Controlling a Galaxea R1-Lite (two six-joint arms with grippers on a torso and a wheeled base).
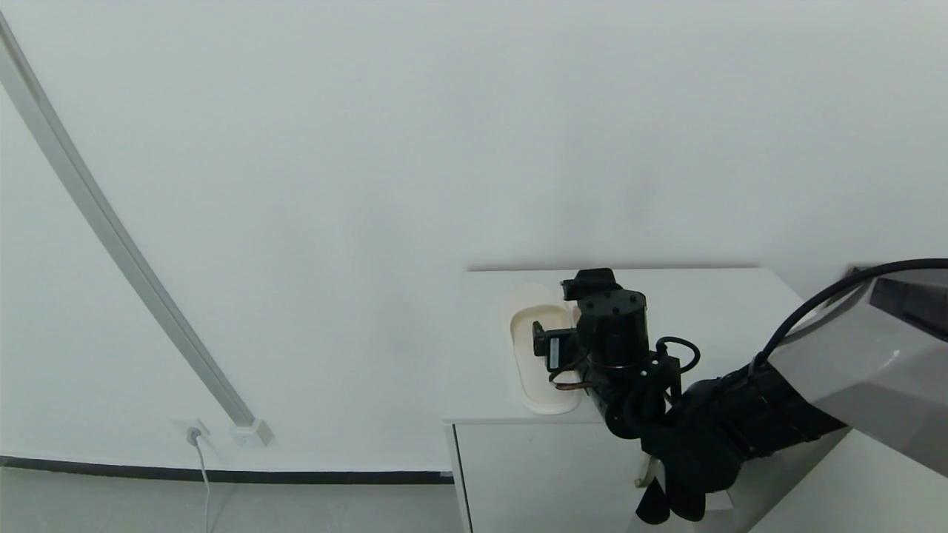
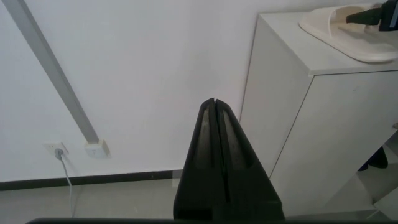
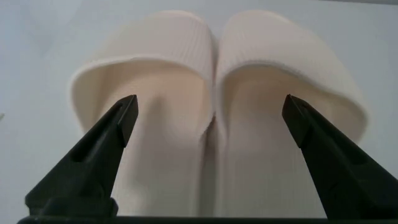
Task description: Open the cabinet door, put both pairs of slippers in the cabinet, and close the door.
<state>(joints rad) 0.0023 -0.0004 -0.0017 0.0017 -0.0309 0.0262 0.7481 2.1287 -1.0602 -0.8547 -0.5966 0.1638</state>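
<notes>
The right tool gapes wide; the left tool is pressed together.

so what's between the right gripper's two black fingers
The pair of cream ribbed slippers, resting on the white cabinet top; the right wrist view shows it.

A wall socket is set low on the plain white wall, and a plug is seated in it. From the plug a white cable is hung down, past the black skirting strip that is run along the foot of the wall just below the socket, and in front of the grey floor beneath it. Just beside the socket, at about the same height, a small white junction box is fixed. From that box a grey trunking is led up the wall at a slant, passing above the socket.
</notes>
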